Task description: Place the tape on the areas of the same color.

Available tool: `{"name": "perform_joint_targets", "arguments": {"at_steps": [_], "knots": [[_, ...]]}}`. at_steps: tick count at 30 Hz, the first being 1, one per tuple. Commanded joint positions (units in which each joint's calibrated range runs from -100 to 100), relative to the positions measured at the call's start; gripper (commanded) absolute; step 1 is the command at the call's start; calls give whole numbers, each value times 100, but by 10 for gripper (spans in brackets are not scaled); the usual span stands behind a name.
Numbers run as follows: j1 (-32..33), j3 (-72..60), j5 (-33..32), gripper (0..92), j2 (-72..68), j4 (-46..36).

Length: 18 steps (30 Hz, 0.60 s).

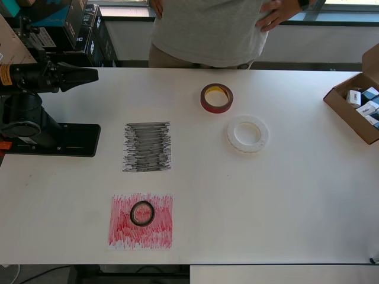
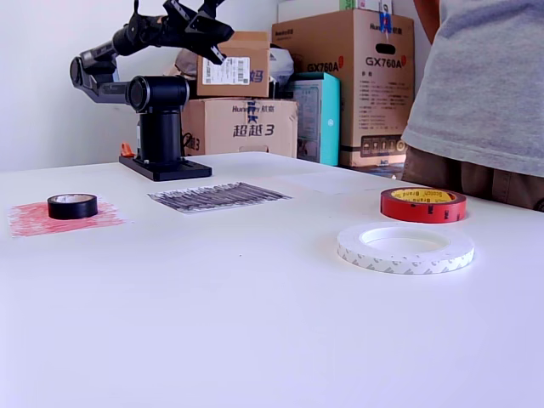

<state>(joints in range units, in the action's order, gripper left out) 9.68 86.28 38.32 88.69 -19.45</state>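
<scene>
Three tape rolls sit on the white table (image 1: 284,207), and two scribbled patches show plainly. The small black tape ring (image 1: 142,213) lies flat in the middle of the red scribbled square (image 1: 141,220). The black scribbled square (image 1: 147,147) is bare. In the overhead view the dark-red roll with a yellow core (image 1: 216,98) lies at about two o'clock from it; the wide flat white ring (image 1: 248,134) rests near that roll, apart. The black gripper (image 1: 83,76) hangs raised above the arm's base, holding nothing; I cannot tell whether its jaws are parted.
</scene>
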Motion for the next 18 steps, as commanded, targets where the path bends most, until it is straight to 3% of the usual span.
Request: {"name": "perform_joint_targets", "arguments": {"at_steps": [1, 18], "knots": [[4, -1918, -26, 1, -2714, -44], [-44, -3653, -34, 1, -5240, -53]]}}
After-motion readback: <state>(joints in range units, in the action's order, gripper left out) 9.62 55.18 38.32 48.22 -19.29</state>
